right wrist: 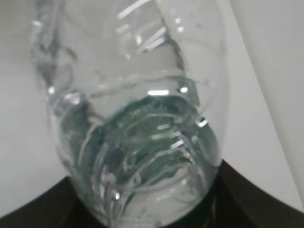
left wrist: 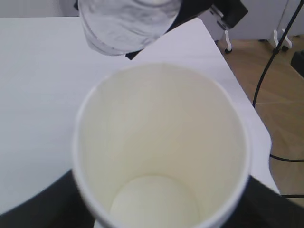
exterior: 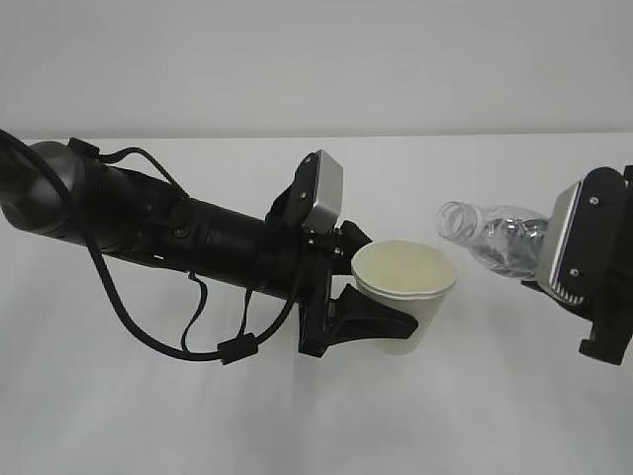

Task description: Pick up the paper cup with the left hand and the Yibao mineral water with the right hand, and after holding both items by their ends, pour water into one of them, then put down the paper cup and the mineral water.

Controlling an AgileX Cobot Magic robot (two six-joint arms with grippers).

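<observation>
Gripping the paper cup (exterior: pixel 405 289) by its lower body, the left hand (exterior: pixel 341 297) is holding it upright above the white table (exterior: pixel 119 416). Opposite, the right hand (exterior: pixel 554 259) is clasping the Yibao mineral water (exterior: pixel 487 236) tilted, mouth pointing toward the cup's rim, just apart.

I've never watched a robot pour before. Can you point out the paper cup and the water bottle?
paper cup (exterior: pixel 420 332): exterior view, on its white outer wall.
Yibao mineral water (exterior: pixel 495 242): exterior view, on the clear tilted body behind the open neck.

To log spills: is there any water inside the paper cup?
No, the paper cup shows only its dry cream wall and bare bottom.
</observation>
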